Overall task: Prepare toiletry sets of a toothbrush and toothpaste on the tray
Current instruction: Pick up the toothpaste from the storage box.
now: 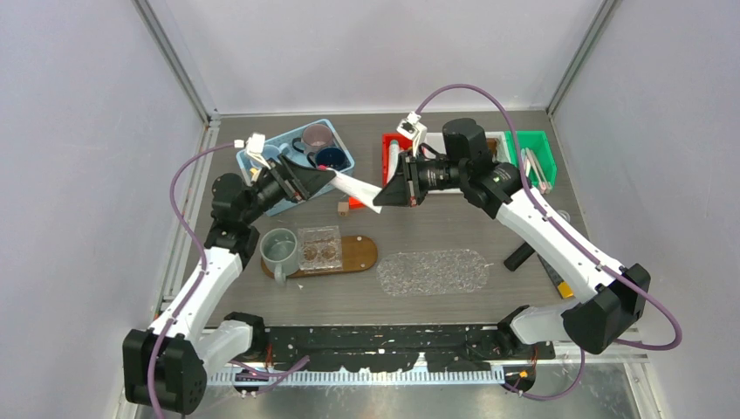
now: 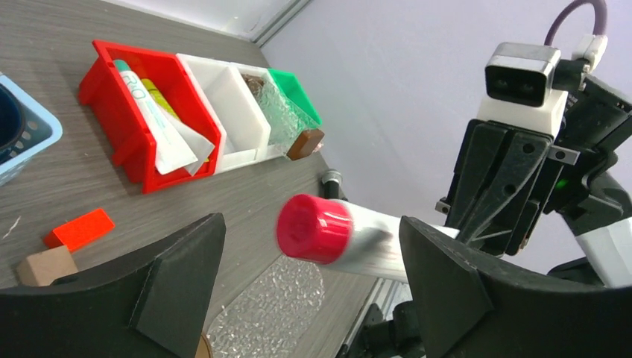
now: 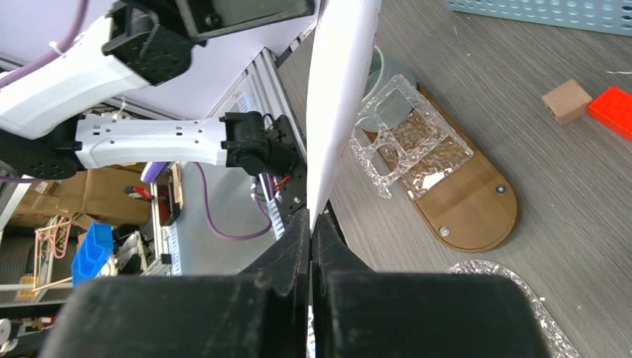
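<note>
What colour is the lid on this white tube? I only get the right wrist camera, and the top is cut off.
Observer: Red. The left wrist view shows the toothpaste tube and its round cap head-on.
Operator: Is the other hand grabbing it?
Observer: No. The left gripper is open, with a finger on each side of the cap and a gap on both sides.
Operator: Are there more tubes?
Observer: Yes, a second tube lies in the red bin.
</note>
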`<state>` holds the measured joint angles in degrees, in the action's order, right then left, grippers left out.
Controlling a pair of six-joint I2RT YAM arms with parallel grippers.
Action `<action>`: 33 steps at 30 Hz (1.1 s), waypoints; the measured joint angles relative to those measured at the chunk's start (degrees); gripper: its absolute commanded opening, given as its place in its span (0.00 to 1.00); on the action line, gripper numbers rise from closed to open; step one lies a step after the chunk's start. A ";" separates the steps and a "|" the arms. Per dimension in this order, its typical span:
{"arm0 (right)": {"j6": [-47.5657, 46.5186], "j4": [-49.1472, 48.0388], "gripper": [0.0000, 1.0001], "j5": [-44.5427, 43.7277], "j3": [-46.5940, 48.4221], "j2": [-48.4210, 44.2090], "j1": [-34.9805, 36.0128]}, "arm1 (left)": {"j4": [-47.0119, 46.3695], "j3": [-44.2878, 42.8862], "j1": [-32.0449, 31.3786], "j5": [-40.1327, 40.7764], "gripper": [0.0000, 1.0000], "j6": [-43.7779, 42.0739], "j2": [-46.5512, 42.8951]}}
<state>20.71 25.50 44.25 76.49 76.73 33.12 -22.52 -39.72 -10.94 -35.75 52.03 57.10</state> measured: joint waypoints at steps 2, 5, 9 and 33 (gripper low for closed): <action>1.03 -1.92 0.01 1.01 -0.76 -0.22 -0.22 | -3.45 1.68 1.25 -0.90 0.87 3.19 0.72; 2.99 -4.76 0.01 2.51 -2.05 -0.42 -0.59 | -9.11 3.69 2.25 -2.05 0.84 7.96 2.38; 5.55 -8.00 0.01 4.26 -3.23 -0.42 -1.11 | -16.81 5.53 2.45 -3.37 0.77 13.68 4.15; 9.73 -14.49 0.33 7.23 -4.20 0.57 -1.86 | -31.56 7.26 2.80 -3.15 0.00 25.51 5.73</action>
<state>30.44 11.00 51.48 72.29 77.30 31.27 -54.08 -32.47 -8.14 -38.89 77.54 62.83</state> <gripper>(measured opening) 0.179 0.376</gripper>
